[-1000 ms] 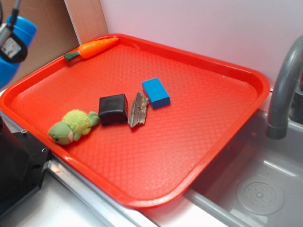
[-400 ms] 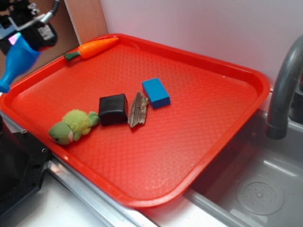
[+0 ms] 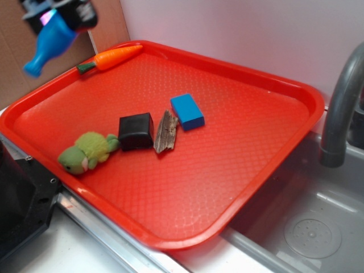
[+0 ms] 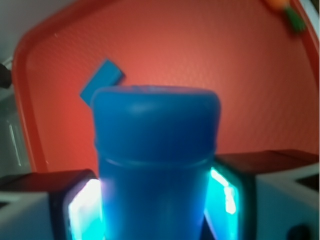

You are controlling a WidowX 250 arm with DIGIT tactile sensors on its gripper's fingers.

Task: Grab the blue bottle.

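I have the fingers point(image 4: 155, 200) clamped on both sides of the blue bottle point(image 3: 50, 38), which hangs neck-down in the air beyond the far left corner of the red tray point(image 3: 296, 91), so I hold the squeeze firm and carry it sideways steadily.

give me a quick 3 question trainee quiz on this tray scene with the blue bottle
1. True or false: the blue bottle lies on the red tray.
2. What touches the black block on its left side? A) carrot B) green plush toy C) blue block
3. Fill in: the gripper is shut on the ____.

Key: 1 false, it is held in the air past the tray's corner. 2 B. 3 blue bottle.
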